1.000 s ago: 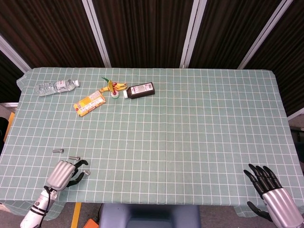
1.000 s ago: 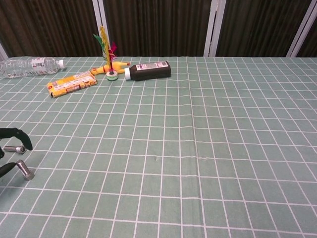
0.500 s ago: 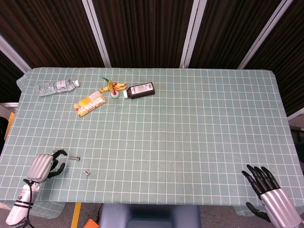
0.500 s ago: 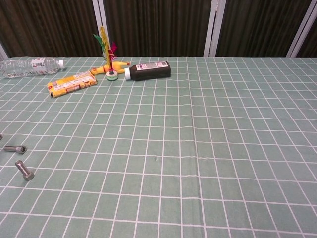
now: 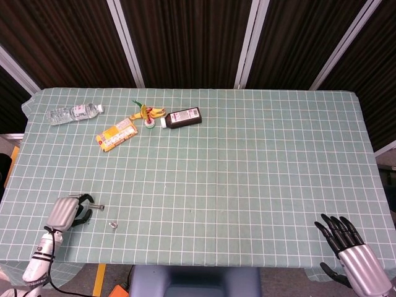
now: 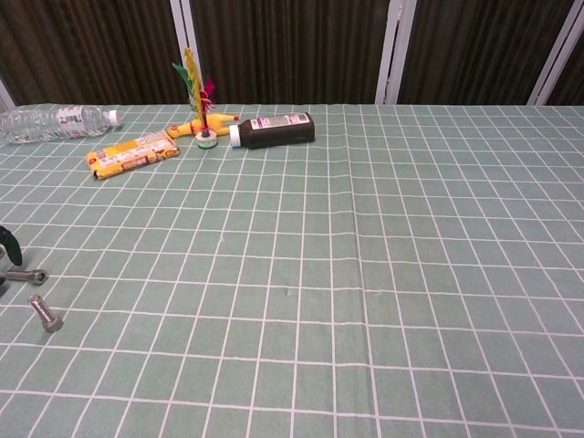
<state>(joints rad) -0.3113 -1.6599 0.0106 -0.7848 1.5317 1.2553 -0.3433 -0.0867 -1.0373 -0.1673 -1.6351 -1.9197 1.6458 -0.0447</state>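
My left hand lies low at the table's front left, its dark fingers curled over the cloth. A small steel bolt lies just right of those fingers, and the chest view shows the same bolt beside a fingertip at the frame's left edge. A second bolt lies loose a little nearer the front. Whether the curled fingers hold anything is hidden. My right hand hovers off the front right corner, fingers spread, holding nothing.
At the back left lie a clear water bottle, a yellow snack packet, a feathered shuttlecock toy and a dark bottle on its side. A green checked cloth covers the table.
The left hand went from the front edge out to the left, then back right toward the bolts. A third bolt seen a second ago no longer shows. The right hand sank slightly.
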